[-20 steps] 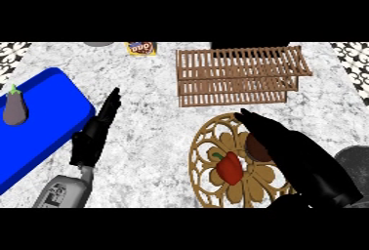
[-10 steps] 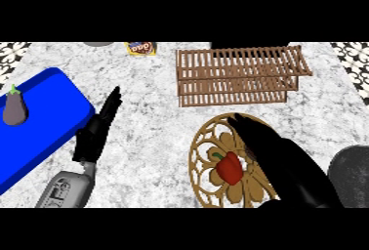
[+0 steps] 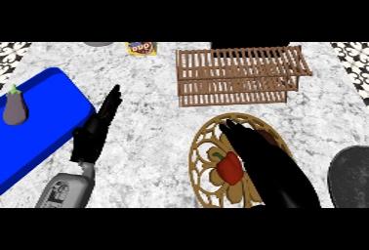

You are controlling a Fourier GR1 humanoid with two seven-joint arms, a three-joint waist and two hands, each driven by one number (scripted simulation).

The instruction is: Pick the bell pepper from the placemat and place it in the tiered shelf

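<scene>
Two black hands over a grey-white marbled counter (image 3: 158, 127). Right hand (image 3: 263, 161) low over the round tan openwork placemat (image 3: 205, 146) near the counter's front edge, toward the right; fingers straight and close together, tips pointing toward the far edge, covering the placemat's middle and right half. Red bell pepper with green stem (image 3: 229, 167) on the placemat, just left of that hand and partly hidden by it; cannot tell whether touching, no fingers curled round it. Left hand (image 3: 92, 136) resting left of centre, fingers straight and together, pointing up toward the far edge, holding nothing. Brown slatted wooden tiered shelf (image 3: 241, 75) near the far edge, just beyond the placemat with a narrow gap between them. Bright blue rectangular board (image 3: 51, 122) along the left edge, carrying a dark purple eggplant with green cap (image 3: 14, 107). Small yellow packet with dark label (image 3: 141, 48) at the far edge. Dark grey rounded object (image 3: 351, 176) at the right edge, cut off by the view.
</scene>
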